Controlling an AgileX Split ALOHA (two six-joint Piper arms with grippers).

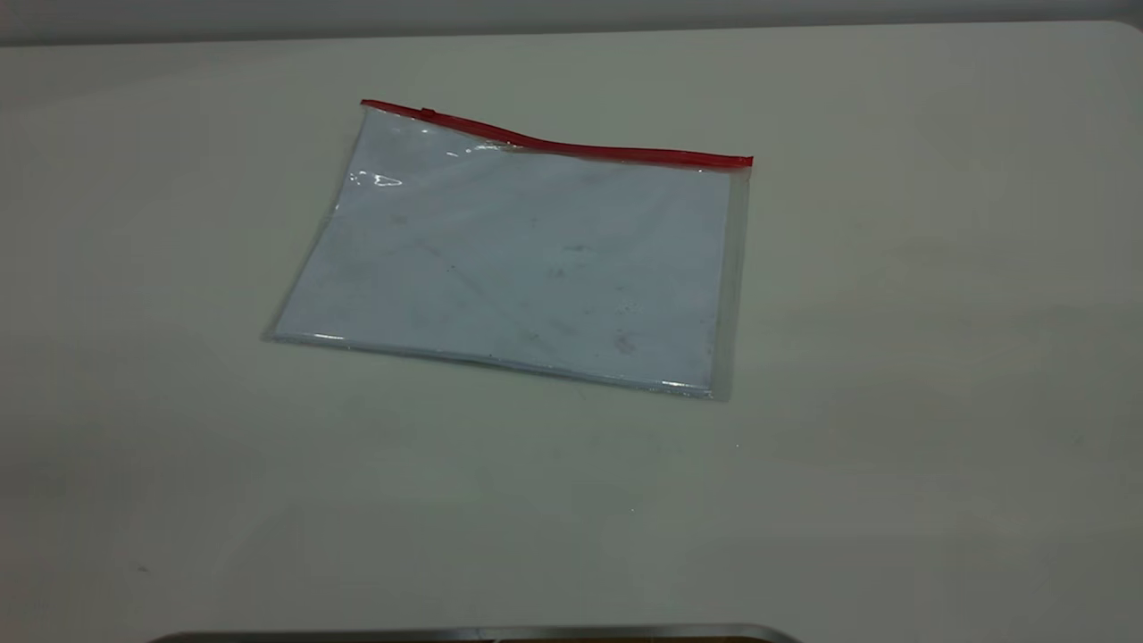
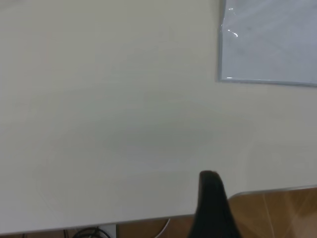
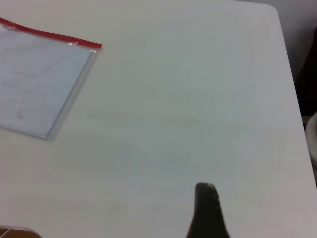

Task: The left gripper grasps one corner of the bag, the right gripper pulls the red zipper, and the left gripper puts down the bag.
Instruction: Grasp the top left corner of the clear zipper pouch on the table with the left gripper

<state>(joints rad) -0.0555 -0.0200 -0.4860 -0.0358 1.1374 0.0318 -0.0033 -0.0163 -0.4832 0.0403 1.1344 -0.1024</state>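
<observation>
The bag [image 1: 527, 259] lies flat on the white table, clear plastic with a bluish-white sheet inside. The red zipper [image 1: 571, 147] runs along its far edge, with the small slider tab [image 1: 428, 112] near the left end. Neither gripper shows in the exterior view. In the left wrist view, the left gripper [image 2: 209, 174] shows as one dark wedge, though it is open, over the table's edge, far from the bag [image 2: 272, 44]. In the right wrist view, the right gripper [image 3: 205, 187] is likewise a single dark tip, well away from the bag [image 3: 39, 84] and its red-strip corner [image 3: 99, 45].
The white table [image 1: 893, 357] spreads around the bag on all sides. A grey metal rim [image 1: 482, 634] shows at the bottom of the exterior view. Brown floor [image 2: 277, 213] shows past the table's rounded corner in the left wrist view.
</observation>
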